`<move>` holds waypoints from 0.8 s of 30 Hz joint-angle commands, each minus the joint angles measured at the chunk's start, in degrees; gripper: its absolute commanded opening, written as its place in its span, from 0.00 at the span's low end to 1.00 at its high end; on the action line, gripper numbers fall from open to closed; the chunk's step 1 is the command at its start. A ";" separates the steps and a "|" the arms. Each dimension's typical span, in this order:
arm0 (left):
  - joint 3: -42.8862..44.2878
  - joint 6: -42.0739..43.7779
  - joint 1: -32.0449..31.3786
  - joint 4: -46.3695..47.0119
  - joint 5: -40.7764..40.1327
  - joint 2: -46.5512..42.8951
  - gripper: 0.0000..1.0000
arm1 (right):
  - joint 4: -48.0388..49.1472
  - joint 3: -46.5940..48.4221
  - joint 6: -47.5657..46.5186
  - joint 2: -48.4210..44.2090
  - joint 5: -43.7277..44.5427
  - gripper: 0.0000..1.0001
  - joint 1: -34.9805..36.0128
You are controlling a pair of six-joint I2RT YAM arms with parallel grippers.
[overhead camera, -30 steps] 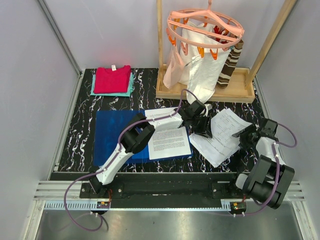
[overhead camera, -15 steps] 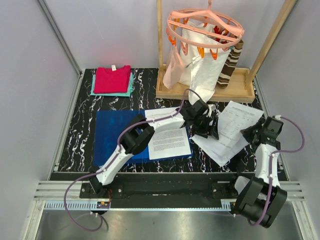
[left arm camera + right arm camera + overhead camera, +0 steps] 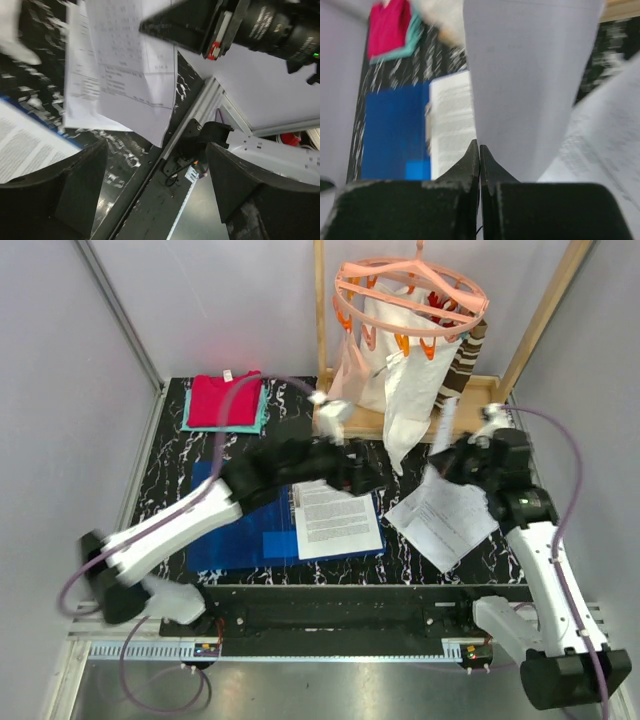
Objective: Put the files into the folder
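Black marbled bench point(image 3: 165, 490) lies under both arms. Our right claw point(image 3: 479, 150) is pressed together on one sheet point(image 3: 530, 75), held upright on its edge. Our left claw point(image 3: 156, 150) is spread, empty. More sheets point(image 3: 450, 525) lie beneath the right claw; the folder point(image 3: 235, 545), a page point(image 3: 338, 525) on it, lies to that claw's left, so we judge a leftward carry.

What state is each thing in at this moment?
folder: open, flat on the table.
printed sheet: lying on the folder's right half.
paper pile: loose on the table, outside the folder.
lifted sheet: pinched, held above the paper pile.
left claw: open, empty.
right claw: shut on the lifted sheet.
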 commanded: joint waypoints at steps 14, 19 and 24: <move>-29.75 0.03 11.35 -13.03 -32.72 -36.56 0.92 | 34.68 -0.75 17.55 24.90 -33.02 0.00 25.96; -29.14 0.03 11.44 -11.71 -29.73 -33.57 0.92 | 36.79 -3.12 13.95 33.60 -37.15 0.00 20.07; -29.05 0.12 11.44 -10.57 -28.14 -32.51 0.92 | 39.78 -5.06 11.41 39.67 -40.40 0.00 15.23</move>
